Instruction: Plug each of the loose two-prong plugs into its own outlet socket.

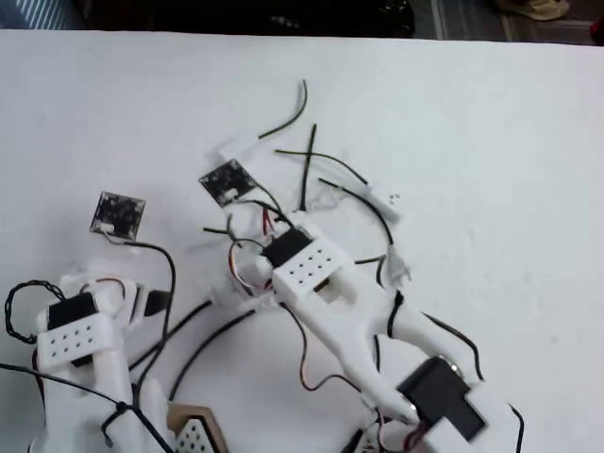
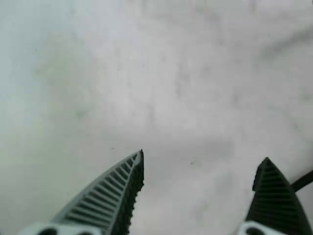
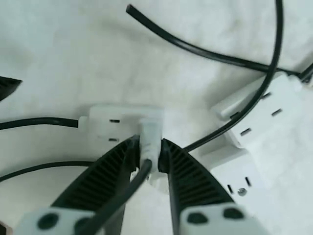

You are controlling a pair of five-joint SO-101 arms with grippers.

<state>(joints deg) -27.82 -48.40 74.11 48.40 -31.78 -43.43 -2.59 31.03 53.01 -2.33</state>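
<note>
Closed fingers [image 3: 110,169] of my right gripper [image 3: 148,143] pinch a white two-prong plug [image 3: 149,131], its black cord [image 3: 129,188] running back between them; the plug sits against the side of a white outlet socket [image 3: 110,121], though I cannot tell from this angle whether the prongs are seated. Just beside that lies a second outlet strip [image 3: 266,110], with a black cable [image 3: 195,46] crossing over it; room around the held plug is tight on that side.

My left gripper [image 2: 203,157] is spread wide and holds nothing; under it is bare white table [image 2: 146,73].

From the high view, the right arm [image 1: 311,269] sits near the middle of the table [image 1: 500,113], in a tangle of loose black wires [image 1: 344,170]; the left arm [image 1: 75,330] is at the near left corner, well apart from it. One small dark board [image 1: 118,215] lies just beyond the left arm, and a second dark board [image 1: 226,181] beside the tangle. Open white surface runs to the far edge and off to the right.
</note>
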